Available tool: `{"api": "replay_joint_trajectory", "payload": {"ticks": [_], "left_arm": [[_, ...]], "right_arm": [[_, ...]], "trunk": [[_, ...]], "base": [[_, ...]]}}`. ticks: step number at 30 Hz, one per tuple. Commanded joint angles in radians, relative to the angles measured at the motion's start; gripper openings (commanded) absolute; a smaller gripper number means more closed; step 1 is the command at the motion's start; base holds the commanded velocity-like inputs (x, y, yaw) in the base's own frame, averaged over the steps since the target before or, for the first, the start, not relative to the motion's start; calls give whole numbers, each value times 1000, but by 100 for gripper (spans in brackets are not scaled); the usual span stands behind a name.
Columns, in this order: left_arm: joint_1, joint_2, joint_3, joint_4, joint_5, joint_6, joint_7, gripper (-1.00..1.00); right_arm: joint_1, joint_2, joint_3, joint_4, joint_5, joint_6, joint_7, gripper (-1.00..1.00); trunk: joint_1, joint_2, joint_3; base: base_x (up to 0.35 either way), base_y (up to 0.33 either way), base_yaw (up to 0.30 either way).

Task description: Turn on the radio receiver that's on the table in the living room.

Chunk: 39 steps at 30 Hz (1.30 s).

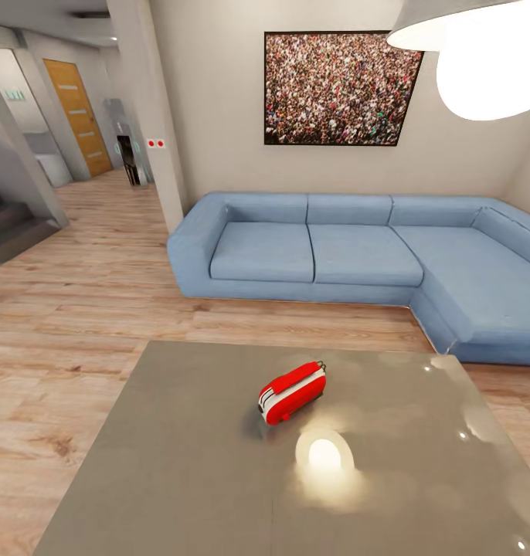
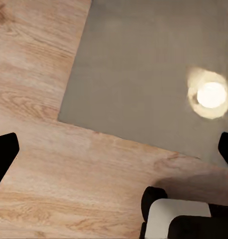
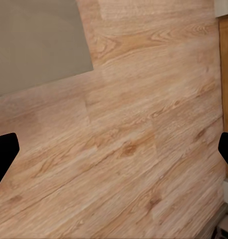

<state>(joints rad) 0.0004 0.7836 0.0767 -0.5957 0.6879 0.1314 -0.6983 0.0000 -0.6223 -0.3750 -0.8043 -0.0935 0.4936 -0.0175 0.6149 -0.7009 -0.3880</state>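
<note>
The red radio receiver (image 1: 292, 393) with white trim lies near the middle of the glossy grey table (image 1: 180, 463) in the head view, its thin handle towards the sofa. The living room shows around it. My left gripper (image 2: 114, 152) hangs open over the wood floor just off the table's edge (image 2: 143, 64), its black fingertips (image 2: 4, 155) wide apart with nothing between them. My right gripper (image 3: 114, 152) is also open above bare floor, and a corner of the table (image 3: 34, 45) lies beyond it.
A long blue L-shaped sofa (image 1: 350, 259) stands behind the table under a crowd picture (image 1: 338, 89). A white pendant lamp (image 1: 481, 54) hangs at the upper right and reflects on the tabletop (image 1: 323, 455). Wood floor (image 1: 64, 324) stretches left towards a pillar (image 1: 153, 116), stairs and a door.
</note>
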Motion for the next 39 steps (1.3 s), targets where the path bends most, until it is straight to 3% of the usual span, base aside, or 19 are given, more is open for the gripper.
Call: {"api": "replay_joint_trajectory", "payload": {"ticks": [1, 3, 4, 5, 7, 9, 11, 12, 15, 18, 21, 22, 23, 24, 26, 28, 31, 36, 39], "left_arm": [[1, 10, 10, -32, 7, 19, 0, 100], [1, 26, 51, -129, 24, 76, 1, 100], [1, 30, 118, -287, 29, 178, 13, 100], [1, 30, 134, -329, 29, 208, 21, 100], [1, 18, 172, -503, 26, 327, 98, 100], [1, -12, 183, -651, 27, 405, 205, 100], [1, -59, 188, -782, 29, 465, 320, 100], [-5, -115, 190, -858, 27, 510, 400, 100], [-50, -220, 163, -915, 5, 561, 470, 100], [-133, -347, 44, -916, -138, 577, 529, 100], [-218, -532, -69, -836, -348, 581, 601, 100], [-245, -595, -89, -792, -421, 581, 615, 100], [-259, -626, -96, -768, -458, 580, 619, 100], [-295, -713, -110, -694, -566, 574, 627, 100], [-323, -784, -117, -631, -660, 569, 628, 100], [-342, -832, -120, -588, -724, 556, 627, 100], [-356, -871, -124, -562, -771, 533, 620, 100], [-361, -895, -126, -556, -788, 522, 573, 100], [-362, -903, -126, -568, -791, 522, 492, 100]], "right_arm": [[0, 0, 0, -5, 0, 4, -1, 100], [0, 1, 0, -13, 0, 10, -3, 100], [0, 4, 0, -25, 0, 15, -4, 100], [0, 4, 0, -29, 0, 16, -4, 100], [0, 8, 1, -57, -1, 19, -3, 100], [0, 10, 1, -88, -3, 21, -2, 100], [0, 12, 3, -125, -4, 27, 2, 100], [0, 15, 4, -169, -5, 40, 5, 100], [0, 65, 9, -267, -5, 77, 9, 100], [0, 133, 16, -363, 3, 97, 11, 100], [0, 175, 59, -415, 6, 102, 11, 100], [0, 183, 78, -425, 7, 101, 11, 100], [0, 186, 87, -430, 7, 100, 11, 100], [0, 196, 113, -446, 7, 97, 11, 100], [0, 209, 134, -467, 7, 95, 11, 100], [0, 225, 146, -488, 8, 93, 12, 100], [0, 251, 155, -519, 9, 92, 10, 100], [0, 292, 159, -561, 11, 99, 5, 100], [0, 306, 160, -572, 12, 102, 5, 100]], "trunk": [[0, 0, 0], [0, 0, 0], [0, 0, 0], [0, 0, 0], [0, 0, 0], [0, 0, 0], [0, 0, 0], [0, 0, 0], [0, 0, 0], [0, 0, 0], [0, 0, 0], [0, 0, 0], [0, 0, 0], [0, 0, 0], [0, 0, 0], [0, 0, 0], [0, 0, 0], [0, 0, 0], [0, 0, 0]], "base": [[0, 0, 0], [0, 0, 0], [0, 0, 0], [0, 0, 0], [0, 0, 0], [0, 0, 0], [0, 0, 0], [0, 0, 0], [0, 0, 0], [0, 0, 0], [0, 0, 0], [0, 0, 0], [0, 0, 0], [0, 0, 0], [0, 0, 0], [0, 0, 0], [0, 0, 0], [0, 0, 0], [0, 0, 0]]}}
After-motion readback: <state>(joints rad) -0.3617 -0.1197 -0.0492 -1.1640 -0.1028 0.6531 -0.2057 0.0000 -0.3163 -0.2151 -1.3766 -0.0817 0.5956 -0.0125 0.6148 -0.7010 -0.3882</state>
